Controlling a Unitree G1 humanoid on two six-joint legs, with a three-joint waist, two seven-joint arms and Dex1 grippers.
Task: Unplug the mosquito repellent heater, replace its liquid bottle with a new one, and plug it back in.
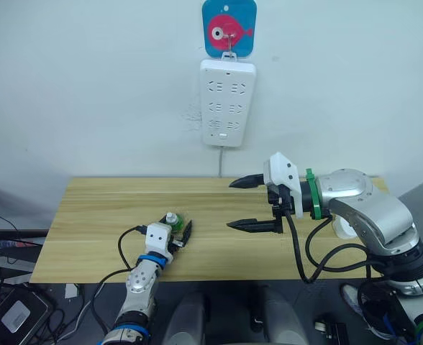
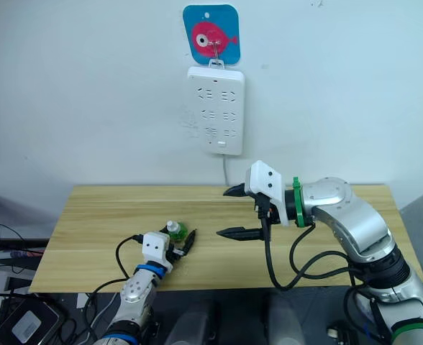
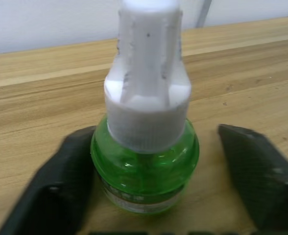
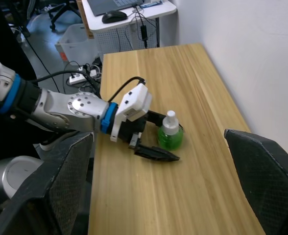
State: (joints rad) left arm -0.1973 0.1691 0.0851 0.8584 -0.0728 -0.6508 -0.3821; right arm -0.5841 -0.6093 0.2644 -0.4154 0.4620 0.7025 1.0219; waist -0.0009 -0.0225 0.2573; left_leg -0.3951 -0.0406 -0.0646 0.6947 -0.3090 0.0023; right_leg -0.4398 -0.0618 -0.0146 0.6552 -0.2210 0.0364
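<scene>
1. My left gripper (image 1: 178, 234) is spread wide around the small green glass liquid bottle with its white plastic cap (image 3: 146, 147), one finger touching, the other apart; I should centre before squeezing, low on its belly.
2. My right gripper (image 1: 250, 203) hangs wide open, holding nothing, above the pale wooden table (image 1: 89, 215).
3. The bottle stands upright around the middle of the table's depth, on my left.

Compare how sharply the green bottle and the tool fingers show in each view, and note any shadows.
Left wrist view: the green bottle is soft, its white cap smeared, and the dark fingers beside it are blurred. Right wrist view: the bottle is crisp; that tool's own near fingers are sharp too. Left eye view: even lighting, with a faint shadow beside the power strip.
</scene>
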